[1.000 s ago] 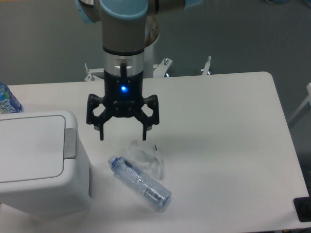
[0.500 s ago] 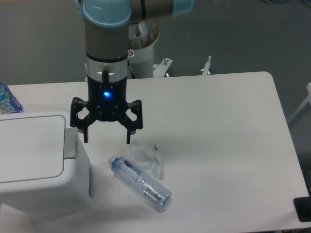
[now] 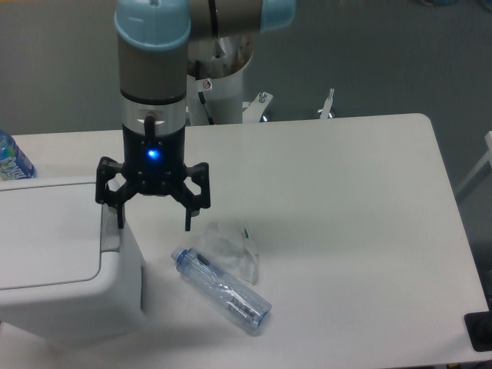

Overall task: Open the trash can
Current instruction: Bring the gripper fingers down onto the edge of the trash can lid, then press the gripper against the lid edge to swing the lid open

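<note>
The trash can [image 3: 54, 261] is a large boxy white bin at the left front of the table, its flat lid shut. Its small grey push tab [image 3: 110, 231] sits at the lid's right edge. My gripper [image 3: 154, 224] hangs open above the bin's right edge. One fingertip [image 3: 121, 221] is just over the tab, and the other is over the bare table beside the bin. The jaws hold nothing.
A clear plastic bottle with a blue cap [image 3: 221, 289] lies on the table right of the bin. A crumpled clear plastic wrapper [image 3: 229, 247] lies just behind it. Another bottle [image 3: 11, 160] stands at the left edge behind the bin.
The gripper has moved steadily left, from over the wrapper to over the bin's right edge and tab. It stays open. The objects have not moved.
</note>
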Tool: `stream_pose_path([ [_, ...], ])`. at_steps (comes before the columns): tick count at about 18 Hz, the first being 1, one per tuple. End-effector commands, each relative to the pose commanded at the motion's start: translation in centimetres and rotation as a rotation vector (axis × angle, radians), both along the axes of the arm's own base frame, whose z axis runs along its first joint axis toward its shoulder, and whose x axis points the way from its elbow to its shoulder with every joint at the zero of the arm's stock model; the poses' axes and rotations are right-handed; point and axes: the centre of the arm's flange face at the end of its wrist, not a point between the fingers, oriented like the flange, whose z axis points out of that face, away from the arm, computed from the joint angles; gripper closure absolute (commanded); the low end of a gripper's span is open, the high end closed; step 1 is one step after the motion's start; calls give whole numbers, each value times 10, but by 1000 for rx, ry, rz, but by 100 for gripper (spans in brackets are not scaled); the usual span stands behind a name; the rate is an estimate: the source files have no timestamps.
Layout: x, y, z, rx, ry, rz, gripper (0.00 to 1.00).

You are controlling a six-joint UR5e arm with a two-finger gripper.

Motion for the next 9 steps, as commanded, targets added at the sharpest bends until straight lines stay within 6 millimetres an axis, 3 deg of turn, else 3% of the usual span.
stream_pose_path([
  [9,-1,4,-9,-13,-8,-2,0],
])
